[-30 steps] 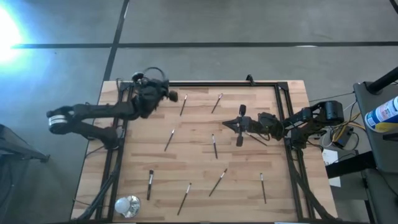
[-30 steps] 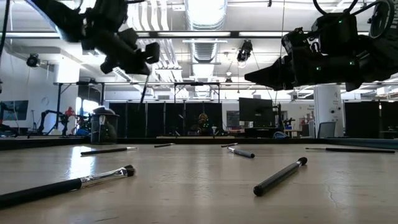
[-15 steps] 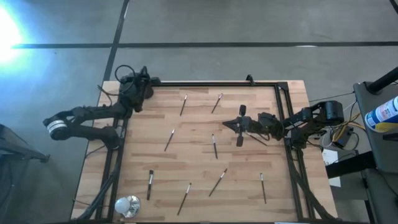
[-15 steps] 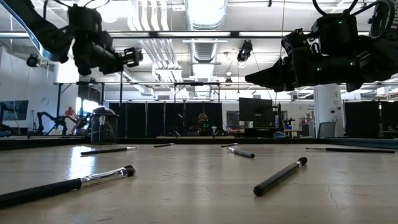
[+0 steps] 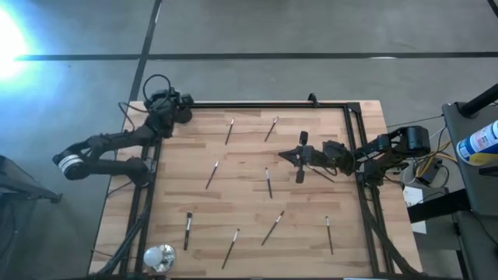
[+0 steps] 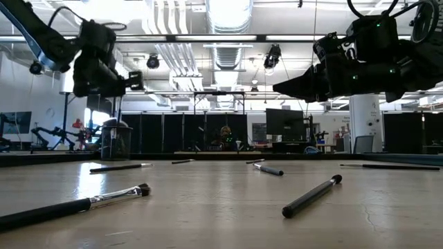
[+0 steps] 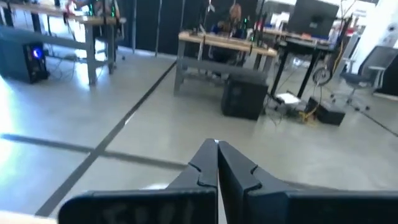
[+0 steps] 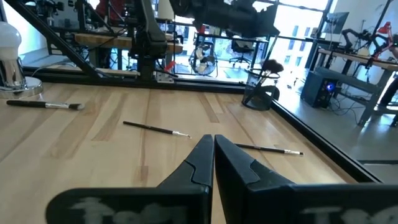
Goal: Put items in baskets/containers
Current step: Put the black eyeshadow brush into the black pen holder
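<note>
While brushes (image 5: 212,175) lie scattered, left claw (image 7: 217,163) and right claw (image 8: 213,155) hover pressed together.

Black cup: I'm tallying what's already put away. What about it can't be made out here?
Right wrist view: cup far off; one fluffy brush sticks out, others too small to count.
High view: only a dark speck at the far rail.
Left wrist view: cup out of frame.

grey concrete floor (image 5: 311,27) with dark seams, ceiling ducts (image 6: 225,28), desks (image 7: 227,43)
</note>
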`<control>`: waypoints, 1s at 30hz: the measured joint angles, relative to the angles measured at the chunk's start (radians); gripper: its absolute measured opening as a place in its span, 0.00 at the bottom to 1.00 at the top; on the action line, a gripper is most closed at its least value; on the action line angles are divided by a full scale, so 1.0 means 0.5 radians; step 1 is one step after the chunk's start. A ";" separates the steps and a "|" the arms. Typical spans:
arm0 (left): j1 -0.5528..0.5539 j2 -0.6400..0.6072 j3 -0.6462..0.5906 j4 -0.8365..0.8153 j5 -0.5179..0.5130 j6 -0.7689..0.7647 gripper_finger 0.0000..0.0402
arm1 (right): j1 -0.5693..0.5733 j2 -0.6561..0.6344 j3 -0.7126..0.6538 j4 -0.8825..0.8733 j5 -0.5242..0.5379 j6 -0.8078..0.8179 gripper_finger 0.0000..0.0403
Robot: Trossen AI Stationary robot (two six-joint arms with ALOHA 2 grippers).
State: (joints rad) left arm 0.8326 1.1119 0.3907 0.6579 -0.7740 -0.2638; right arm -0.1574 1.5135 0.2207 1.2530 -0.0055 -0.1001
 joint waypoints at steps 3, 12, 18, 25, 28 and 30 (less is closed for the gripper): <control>0.008 0.067 -0.011 -0.018 0.006 -0.044 0.00 | 0.000 0.000 0.000 0.000 0.000 0.000 0.02; 0.021 0.243 -0.061 -0.001 0.010 -0.163 0.00 | 0.000 0.000 0.000 0.000 -0.005 0.003 0.02; 0.021 0.334 -0.103 0.116 0.008 -0.172 0.00 | 0.000 0.000 0.000 0.001 -0.005 0.005 0.02; 0.021 0.359 -0.101 0.141 0.028 -0.241 0.04 | 0.000 0.000 0.000 0.001 -0.004 0.005 0.02; 0.021 0.358 -0.101 0.133 0.066 -0.249 0.07 | 0.000 0.000 0.000 0.001 -0.004 0.005 0.02; 0.021 0.353 -0.100 0.133 0.080 -0.249 0.08 | 0.000 0.000 0.000 0.001 -0.003 0.001 0.02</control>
State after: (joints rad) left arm 0.8433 1.2886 0.3408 0.7242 -0.7339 -0.3882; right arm -0.1574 1.5135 0.2207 1.2533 -0.0068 -0.0998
